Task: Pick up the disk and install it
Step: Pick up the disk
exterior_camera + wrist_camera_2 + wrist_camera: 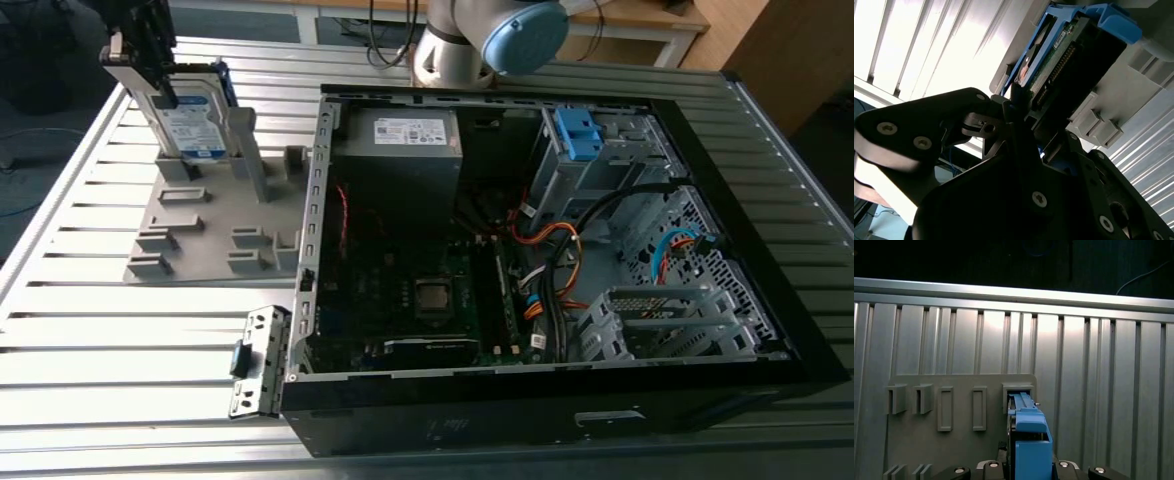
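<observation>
A ribbed metal table [80,330] fills the scene, with dark floor past its edge on the exterior view's left and pale wood furniture behind. An open black case [747,300] lies on its side across the exterior view's right half, showing boards, cables and a blue bracket [577,135] in a bay at the far side. The arm's base [454,50] stands just behind the case.

A grey holder [200,230] with slots and posts lies flat just beside the case, on the exterior view's left, near the table's far corner. Bare ribbed table lies between the holder and the near edge.

The disk [187,115] stands upright on the holder's far end, its lower end at a slot, as the first wrist view shows [1029,440]. The gripper [167,90] comes from above, its fingers [1006,105] pressed together on the disk's upper end, against the blue rail [1069,55].
</observation>
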Controlling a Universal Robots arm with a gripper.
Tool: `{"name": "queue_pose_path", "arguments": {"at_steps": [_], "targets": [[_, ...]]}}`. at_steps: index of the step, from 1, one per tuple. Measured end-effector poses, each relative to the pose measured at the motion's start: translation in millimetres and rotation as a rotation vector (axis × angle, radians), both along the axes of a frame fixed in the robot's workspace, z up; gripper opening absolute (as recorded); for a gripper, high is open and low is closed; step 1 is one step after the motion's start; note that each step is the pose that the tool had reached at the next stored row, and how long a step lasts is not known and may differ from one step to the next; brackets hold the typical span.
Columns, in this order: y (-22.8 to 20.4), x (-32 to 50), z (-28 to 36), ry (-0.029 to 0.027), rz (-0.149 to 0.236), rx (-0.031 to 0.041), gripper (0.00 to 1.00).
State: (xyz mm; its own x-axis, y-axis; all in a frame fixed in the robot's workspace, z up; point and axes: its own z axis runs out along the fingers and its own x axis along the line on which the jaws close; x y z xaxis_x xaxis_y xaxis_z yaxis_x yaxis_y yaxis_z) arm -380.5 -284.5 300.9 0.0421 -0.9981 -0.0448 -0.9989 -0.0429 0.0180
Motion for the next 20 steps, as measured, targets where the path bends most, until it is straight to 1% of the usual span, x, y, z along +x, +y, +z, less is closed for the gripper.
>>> {"name": "queue_pose_path", "arguments": {"at_steps": [8, 20], "targets": [[0.0, 0.0, 4.3, -0.0002, 0.000, 0.0000, 0.36], [0.0, 0.0, 12.4, -0.0001, 0.000, 0.0000, 0.36]]}}
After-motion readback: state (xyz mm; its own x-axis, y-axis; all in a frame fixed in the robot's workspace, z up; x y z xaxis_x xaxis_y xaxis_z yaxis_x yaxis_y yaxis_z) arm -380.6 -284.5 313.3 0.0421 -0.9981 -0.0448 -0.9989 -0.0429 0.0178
